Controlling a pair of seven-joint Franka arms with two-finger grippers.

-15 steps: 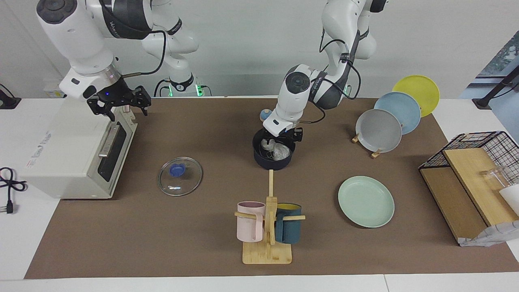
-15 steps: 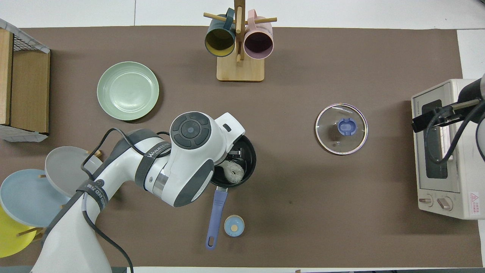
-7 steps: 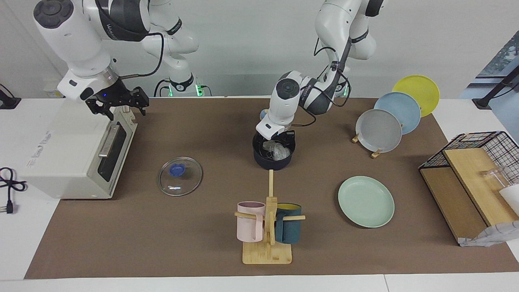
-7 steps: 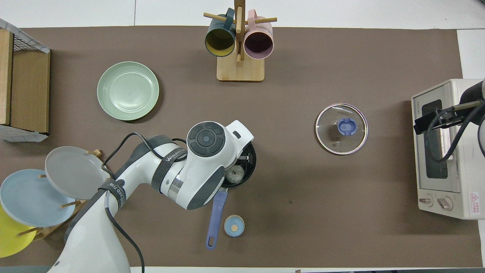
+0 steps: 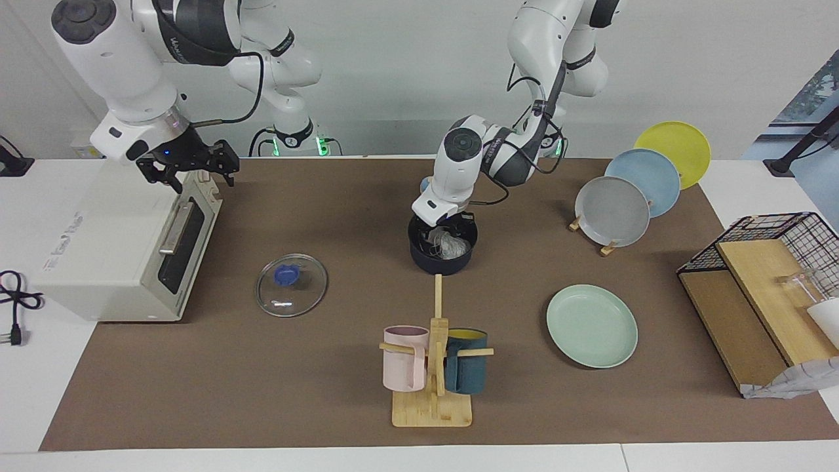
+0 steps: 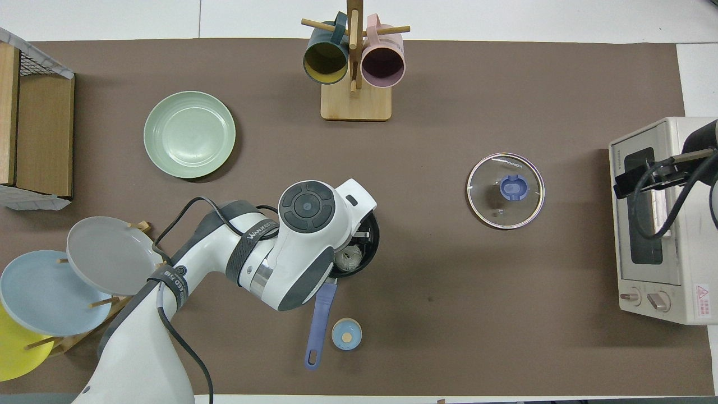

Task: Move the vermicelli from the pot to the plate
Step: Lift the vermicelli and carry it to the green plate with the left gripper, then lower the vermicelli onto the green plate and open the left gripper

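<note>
The dark navy pot (image 5: 426, 259) stands mid-table with the white vermicelli (image 5: 451, 244) inside it. Its blue handle (image 6: 318, 320) points toward the robots. My left gripper (image 5: 449, 229) is lowered into the pot's mouth, down at the vermicelli. In the overhead view the left wrist covers most of the pot (image 6: 373, 247), and only a bit of vermicelli (image 6: 348, 260) shows. The mint-green plate (image 5: 592, 325) lies empty, farther from the robots and toward the left arm's end. My right gripper (image 5: 187, 166) hangs open over the toaster oven's top edge and waits.
A glass lid (image 5: 291, 285) lies toward the right arm's end, next to the toaster oven (image 5: 111, 242). A mug rack (image 5: 432, 367) stands farther out than the pot. Grey, blue and yellow plates (image 5: 613, 211) stand in a rack. A small blue disc (image 6: 346, 334) lies beside the handle.
My left gripper has come down from just above the pot into its mouth, and its wrist has shifted over the pot. The right gripper has barely moved.
</note>
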